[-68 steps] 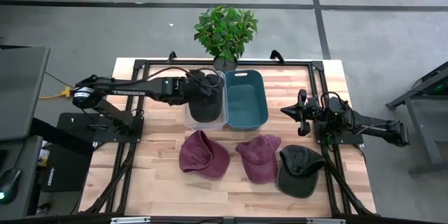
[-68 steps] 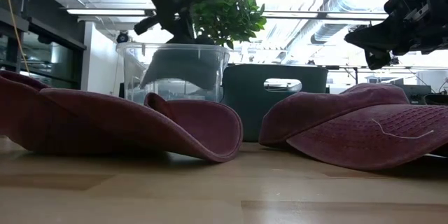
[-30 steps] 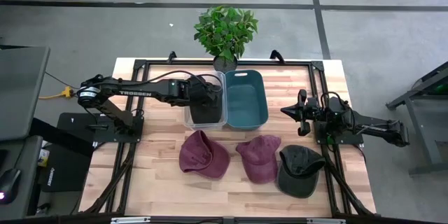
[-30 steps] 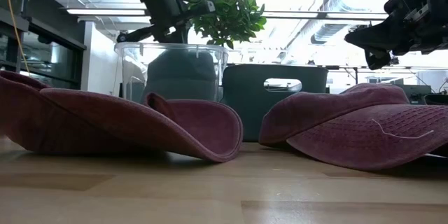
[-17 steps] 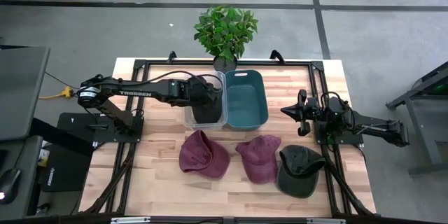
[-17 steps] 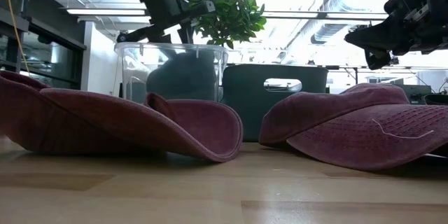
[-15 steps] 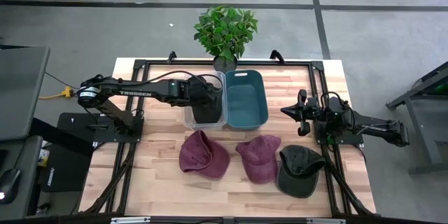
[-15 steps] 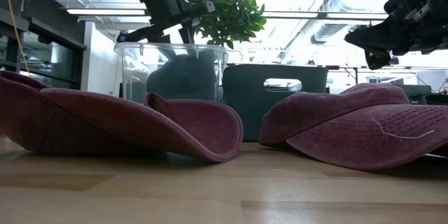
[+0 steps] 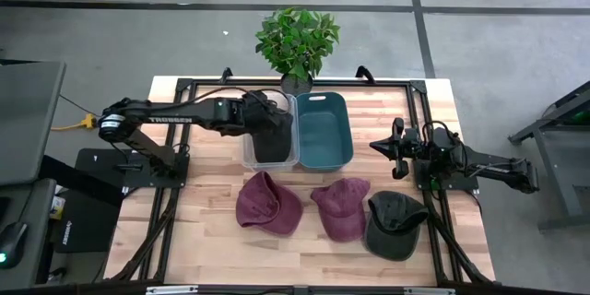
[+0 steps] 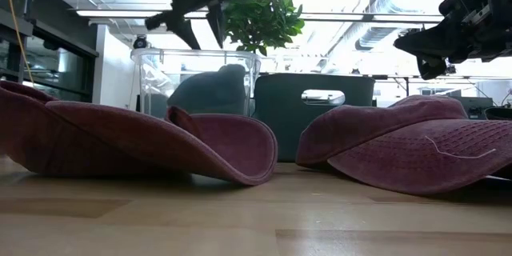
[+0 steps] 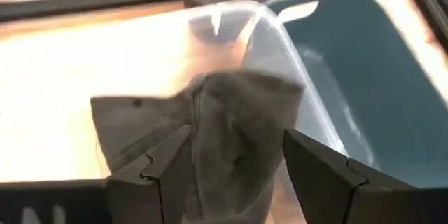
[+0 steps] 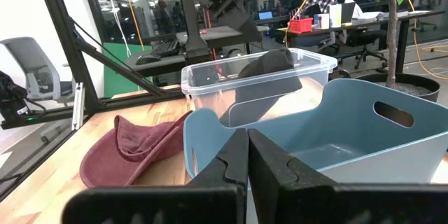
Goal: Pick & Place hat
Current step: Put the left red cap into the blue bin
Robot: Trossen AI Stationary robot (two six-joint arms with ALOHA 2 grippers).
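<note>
At upper centre of the high view, the left claw (image 9: 273,115), fingers spread, hovers above the clear bin (image 9: 247,152) holding the released dark hat (image 9: 271,146), while the right claw (image 9: 400,154), pressed together, waits at the worktop's (image 9: 203,230) right.

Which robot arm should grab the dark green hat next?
Probably the right. Its claw hangs shut near the dark green hat, on that side. The left claw, open, is over the clear bin, farther away.
</note>
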